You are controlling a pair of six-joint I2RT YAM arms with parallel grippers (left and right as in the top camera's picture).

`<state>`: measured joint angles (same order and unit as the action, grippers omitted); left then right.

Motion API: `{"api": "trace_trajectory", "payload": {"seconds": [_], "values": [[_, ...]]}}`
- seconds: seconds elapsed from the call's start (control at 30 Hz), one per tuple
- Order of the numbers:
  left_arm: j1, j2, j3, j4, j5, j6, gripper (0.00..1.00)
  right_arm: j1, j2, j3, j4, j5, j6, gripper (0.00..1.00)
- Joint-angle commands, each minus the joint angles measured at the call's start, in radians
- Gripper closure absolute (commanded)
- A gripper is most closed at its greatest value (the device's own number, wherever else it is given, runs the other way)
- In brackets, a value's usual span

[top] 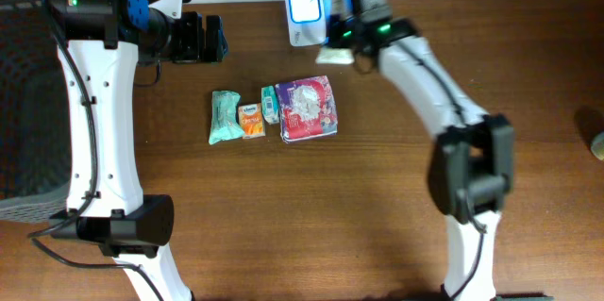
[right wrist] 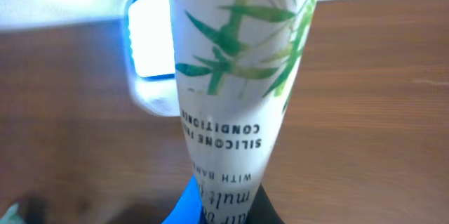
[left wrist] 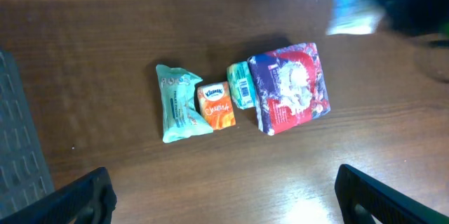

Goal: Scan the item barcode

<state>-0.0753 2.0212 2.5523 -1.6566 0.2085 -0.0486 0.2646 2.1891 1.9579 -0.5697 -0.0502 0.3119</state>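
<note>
**Tube up at the scanner, barcode side not confirmed**

Using the white box scanner with the lit blue-white window (top: 304,6) as the reference, far edge of the wooden table (top: 396,197).

- Well left of the scanner: left gripper (top: 206,39) hangs above the table, jaws spread wide, nothing between them. Not involved.
- Nearer the robot than the scanner and slightly left of it, a row of four lies flat, each touching or almost touching the next: mint-green soft packet (top: 223,116), small orange tissue pack (top: 251,121), small teal pack with a barcode label facing up (top: 271,104), then the square purple-and-red packet (top: 308,108), which sits almost straight out from the scanner.
- Just right of the scanner window: right gripper (top: 347,44) is clamped on a white plastic tube printed with green bamboo leaves (right wrist: 238,76). In the wrist view the tube crosses the window's right edge and covers part of it.

What could go wrong, my read:
- The face I can see carries only leaf art and upside-down conditioner text, no barcode. If the code is on that side, the window never sees it. Needs a roll about the tube's long axis.
- The tube only overlaps the window's edge, so the code may sit outside the beam.
- It's a soft tube pinched near one end, so it could swivel or slip during a wrist roll.
- It's very close to the scanner, so a careless rotation could knock the housing.
</note>
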Motion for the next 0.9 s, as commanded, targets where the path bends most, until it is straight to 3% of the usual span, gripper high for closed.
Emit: {"api": "trace_trajectory", "payload": {"seconds": [0.0, 0.13, 0.2, 0.47, 0.63, 0.73, 0.77, 0.8, 0.87], "values": [[0.006, 0.006, -0.001, 0.001, 0.000, -0.003, 0.01, -0.163, -0.168, 0.023, -0.165, 0.093, 0.020, 0.96], [0.006, 0.006, -0.001, 0.002, 0.000, -0.003, 0.01, -0.406, -0.151, 0.017, -0.567, 0.208, -0.015, 0.96], [0.006, 0.006, -0.001, 0.001, 0.000, -0.003, 0.01, -0.487, -0.132, -0.011, -0.613, 0.244, -0.014, 0.96], [0.006, 0.006, -0.001, 0.002, 0.000, -0.003, 0.01, -0.859, -0.120, -0.275, -0.332, 0.245, 0.115, 0.96], [0.006, 0.006, -0.001, 0.001, 0.000, -0.003, 0.01, -0.945, -0.118, -0.339, -0.150, 0.232, 0.078, 0.89], [0.006, 0.006, -0.001, 0.002, 0.000, -0.003, 0.01, -0.944, -0.116, -0.339, -0.106, 0.146, 0.060, 0.72], [0.006, 0.006, -0.001, 0.002, 0.000, -0.003, 0.01, -0.944, -0.116, -0.339, -0.108, 0.114, 0.060, 0.47], [0.006, 0.006, -0.001, 0.002, 0.000, -0.003, 0.01, -0.944, -0.116, -0.338, -0.111, 0.095, 0.060, 0.32], [0.006, 0.006, -0.001, 0.002, 0.000, -0.003, 0.01, -0.944, -0.124, -0.323, -0.146, -0.008, 0.060, 0.29]]}}
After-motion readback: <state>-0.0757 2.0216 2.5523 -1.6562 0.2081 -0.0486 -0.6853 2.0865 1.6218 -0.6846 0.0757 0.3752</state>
